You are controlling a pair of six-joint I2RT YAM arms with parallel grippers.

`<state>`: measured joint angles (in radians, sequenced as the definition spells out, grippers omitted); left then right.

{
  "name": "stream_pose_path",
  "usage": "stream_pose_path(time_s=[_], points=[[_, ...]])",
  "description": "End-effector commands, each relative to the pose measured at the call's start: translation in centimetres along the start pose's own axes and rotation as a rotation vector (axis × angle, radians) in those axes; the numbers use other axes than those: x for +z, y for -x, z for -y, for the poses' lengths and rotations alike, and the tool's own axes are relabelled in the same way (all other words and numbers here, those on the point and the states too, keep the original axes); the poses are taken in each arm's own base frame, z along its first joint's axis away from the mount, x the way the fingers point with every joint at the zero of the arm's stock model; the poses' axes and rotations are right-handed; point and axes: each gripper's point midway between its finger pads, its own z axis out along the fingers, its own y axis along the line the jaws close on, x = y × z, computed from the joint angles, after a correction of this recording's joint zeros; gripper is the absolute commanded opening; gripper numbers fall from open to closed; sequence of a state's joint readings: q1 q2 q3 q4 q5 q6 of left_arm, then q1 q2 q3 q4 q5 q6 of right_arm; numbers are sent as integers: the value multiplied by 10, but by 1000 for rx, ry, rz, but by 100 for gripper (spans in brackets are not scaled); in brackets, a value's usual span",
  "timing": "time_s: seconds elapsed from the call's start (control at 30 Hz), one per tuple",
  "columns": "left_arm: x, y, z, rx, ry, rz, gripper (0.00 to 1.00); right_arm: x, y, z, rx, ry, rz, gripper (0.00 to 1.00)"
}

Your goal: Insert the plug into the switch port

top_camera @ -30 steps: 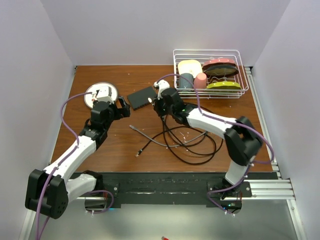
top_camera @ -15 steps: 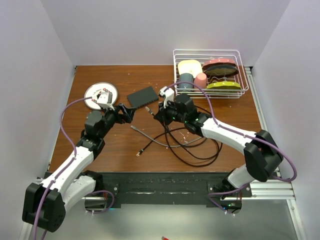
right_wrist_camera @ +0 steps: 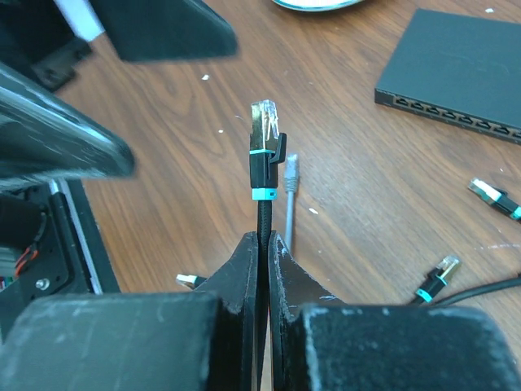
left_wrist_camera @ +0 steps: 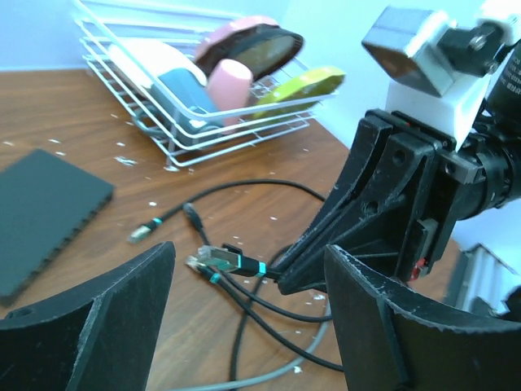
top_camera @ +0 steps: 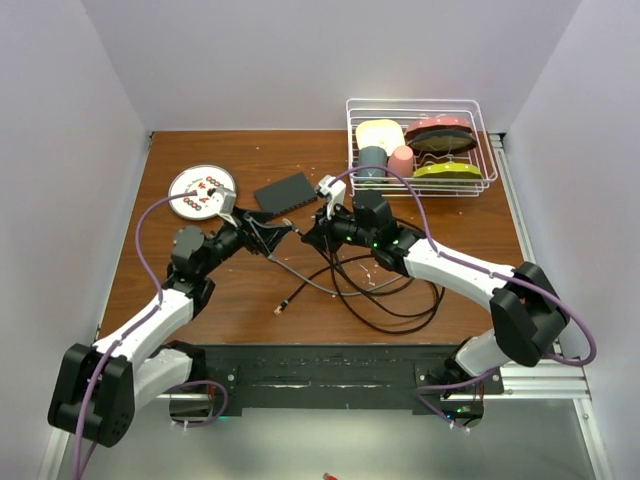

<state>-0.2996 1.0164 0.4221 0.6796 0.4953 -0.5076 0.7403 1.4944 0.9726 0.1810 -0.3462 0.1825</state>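
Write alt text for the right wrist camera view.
The right gripper holds a thin black cable between shut fingers, its clear-tipped, teal-banded plug sticking up above a brown wooden table. A flat matte-black switch lies at upper right, its row of ports toward the camera.

Table [top_camera: 300, 150]: brown wood grain, smooth, low sheen
Switch [right_wrist_camera: 468, 61]: matt black casing, smooth
Plug [right_wrist_camera: 265, 134], near the switch: clear plastic tip, black glossy boot, teal bands
Rack [top_camera: 482, 150], right of the switch: white-coated metal wire
Right gripper [right_wrist_camera: 262, 240]: matt black plastic, scuffed pale at edges
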Motion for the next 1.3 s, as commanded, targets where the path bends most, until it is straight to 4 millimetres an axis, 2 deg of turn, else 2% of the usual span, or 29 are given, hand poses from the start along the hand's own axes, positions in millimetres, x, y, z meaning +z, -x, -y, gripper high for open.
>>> stream_pose_path(time_s=[0.0, 0.1, 0.2, 0.3, 0.37, 0.67, 0.77, 0.8, 0.87, 0.9, 0.93, 1.07, 1.1, 1.13, 1.23, 1.27], points=[[4, 7, 17, -38, -104, 38, 78, -13, 30, -20, -35, 72, 97, 0], [5, 6, 16, -89, -105, 52, 79, -18, 31, -24, -41, 90, 108, 0], [4, 8, 23, -126, -147, 83, 76, -20, 31, -27, -42, 98, 115, 0], [4, 5, 26, -160, -177, 82, 72, -21, 32, -27, -48, 98, 118, 0], [7, 5, 27, -175, -190, 69, 65, -23, 35, -28, -48, 98, 130, 0], [8, 5, 36, -238, -267, 93, 58, -23, 34, -31, -54, 122, 129, 0], [10, 3, 36, -261, -281, 87, 42, -24, 33, -32, -54, 124, 128, 0], [11, 1, 35, -268, -282, 80, 29, -25, 35, -33, -57, 126, 133, 0], [14, -1, 33, -279, -281, 68, 15, -26, 37, -33, -59, 124, 140, 0], [14, -1, 33, -278, -284, 67, 4, -27, 38, -35, -60, 129, 143, 0], [14, -1, 34, -276, -287, 68, 0, -27, 38, -35, -60, 130, 144, 0], [11, 1, 38, -258, -311, 81, 0, -27, 42, -37, -61, 140, 148, 0], [10, 0, 41, -247, -323, 79, 0, -28, 43, -38, -62, 142, 146, 2], [9, 0, 42, -238, -333, 79, 0, -28, 46, -40, -63, 148, 150, 8], [5, 2, 49, -196, -371, 80, 0, -31, 52, -41, -63, 152, 155, 37], [4, 2, 51, -184, -379, 80, 0, -32, 54, -41, -63, 155, 152, 39]])
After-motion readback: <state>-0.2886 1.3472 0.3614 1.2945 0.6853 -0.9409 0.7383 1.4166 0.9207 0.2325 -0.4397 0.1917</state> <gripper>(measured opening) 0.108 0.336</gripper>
